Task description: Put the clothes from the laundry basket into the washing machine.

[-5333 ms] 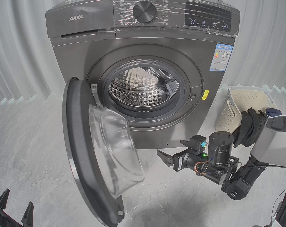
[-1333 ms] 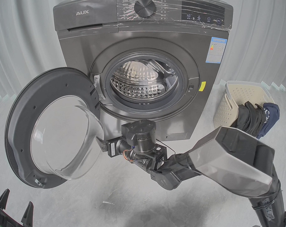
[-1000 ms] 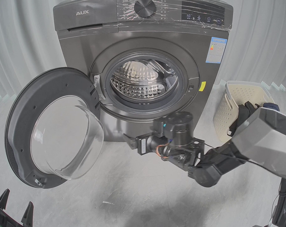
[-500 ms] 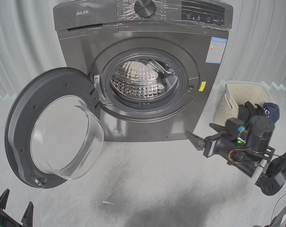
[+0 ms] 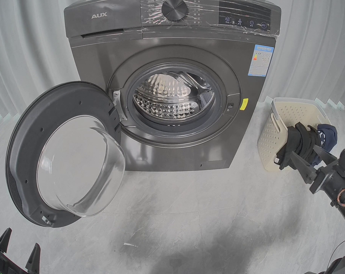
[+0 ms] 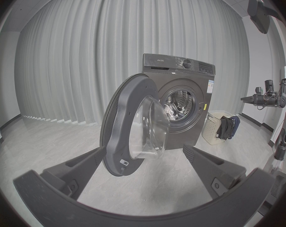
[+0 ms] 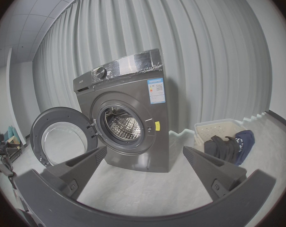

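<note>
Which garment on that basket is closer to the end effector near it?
The black garment, hanging over the laundry basket rim toward the right end effector; the navy garment sits beyond it.

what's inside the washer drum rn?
Only bare perforated metal shows inside the drum; no clothes visible. Its lowest front part is hidden behind the door seal. The dark clothes hang over the laundry basket rim.

drum opening (image 5: 174,96) unobstructed | door (image 5: 77,99) swung aside left | basket (image 5: 267,137) open-topped right

One washing machine (image 5: 100,58), one laundry basket (image 5: 267,141), one black garment (image 5: 300,143), one navy garment (image 5: 329,134).
</note>
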`<state>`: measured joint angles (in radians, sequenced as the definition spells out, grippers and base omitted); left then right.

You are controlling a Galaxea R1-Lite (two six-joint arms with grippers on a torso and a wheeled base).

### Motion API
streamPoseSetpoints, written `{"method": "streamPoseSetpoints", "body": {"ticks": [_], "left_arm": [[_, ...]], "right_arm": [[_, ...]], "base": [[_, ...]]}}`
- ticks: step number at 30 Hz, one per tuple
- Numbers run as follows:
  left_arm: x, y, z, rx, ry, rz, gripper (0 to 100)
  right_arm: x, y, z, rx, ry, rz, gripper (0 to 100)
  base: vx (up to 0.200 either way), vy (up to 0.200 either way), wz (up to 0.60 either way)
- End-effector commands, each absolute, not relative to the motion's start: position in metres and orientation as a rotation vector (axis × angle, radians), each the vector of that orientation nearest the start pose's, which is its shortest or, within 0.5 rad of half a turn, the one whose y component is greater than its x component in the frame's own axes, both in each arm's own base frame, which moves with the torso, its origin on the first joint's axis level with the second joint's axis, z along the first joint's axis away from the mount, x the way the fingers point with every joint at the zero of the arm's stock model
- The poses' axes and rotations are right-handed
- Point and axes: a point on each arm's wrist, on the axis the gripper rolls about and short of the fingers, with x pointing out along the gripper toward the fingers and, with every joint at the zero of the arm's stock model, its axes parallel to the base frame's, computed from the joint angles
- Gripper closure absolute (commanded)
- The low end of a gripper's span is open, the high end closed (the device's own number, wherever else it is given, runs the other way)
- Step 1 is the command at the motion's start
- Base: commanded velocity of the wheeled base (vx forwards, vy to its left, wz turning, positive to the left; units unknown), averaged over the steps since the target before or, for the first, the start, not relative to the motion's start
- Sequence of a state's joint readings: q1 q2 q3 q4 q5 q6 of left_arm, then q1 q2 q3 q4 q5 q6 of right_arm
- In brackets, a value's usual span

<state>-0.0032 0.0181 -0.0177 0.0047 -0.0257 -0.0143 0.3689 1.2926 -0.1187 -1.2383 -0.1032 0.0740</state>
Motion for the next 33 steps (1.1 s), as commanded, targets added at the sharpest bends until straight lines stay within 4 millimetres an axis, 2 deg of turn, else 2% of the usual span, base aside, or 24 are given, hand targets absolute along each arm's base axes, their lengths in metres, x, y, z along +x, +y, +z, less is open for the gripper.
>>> {"method": "streamPoseSetpoints", "body": {"ticks": [1,5,8,10,11,14,19,28,33], "left_arm": [[-0.023,-0.001,0.075,-0.015,0.005,-0.029,0],[-0.023,-0.001,0.075,-0.015,0.005,-0.029,0],[-0.023,-0.001,0.075,-0.014,0.005,-0.029,0],[-0.023,-0.001,0.076,-0.014,0.003,-0.029,0],[-0.023,-0.001,0.076,-0.015,0.003,-0.029,0],[-0.023,-0.001,0.075,-0.014,0.005,-0.029,0],[-0.023,-0.001,0.076,-0.014,0.003,-0.029,0],[-0.023,-0.001,0.075,-0.012,0.005,-0.029,0],[-0.023,-0.001,0.076,-0.012,0.003,-0.029,0]], "right_arm": [[0.115,0.032,0.161,0.08,-0.11,0.21,0],[0.106,0.025,0.157,0.083,-0.097,0.177,0],[0.088,0.016,0.155,0.076,-0.09,0.121,0],[0.085,0.014,0.155,0.073,-0.085,0.112,0],[0.071,0.009,0.15,0.052,-0.064,0.069,0],[0.048,0.005,0.14,0.038,-0.042,0.059,0],[0.006,-0.001,0.111,0.038,-0.008,0.06,0],[-0.015,-0.002,0.084,0.008,0.025,0.049,0],[-0.02,-0.001,0.082,-0.023,-0.008,0.0,0]], "base": [[0.0,0.0,0.0],[0.0,0.0,0.0],[0.0,0.0,0.0],[0.0,0.0,0.0],[0.0,0.0,0.0],[0.0,0.0,0.0],[0.0,0.0,0.0],[0.0,0.0,0.0],[0.0,0.0,0.0]]}}
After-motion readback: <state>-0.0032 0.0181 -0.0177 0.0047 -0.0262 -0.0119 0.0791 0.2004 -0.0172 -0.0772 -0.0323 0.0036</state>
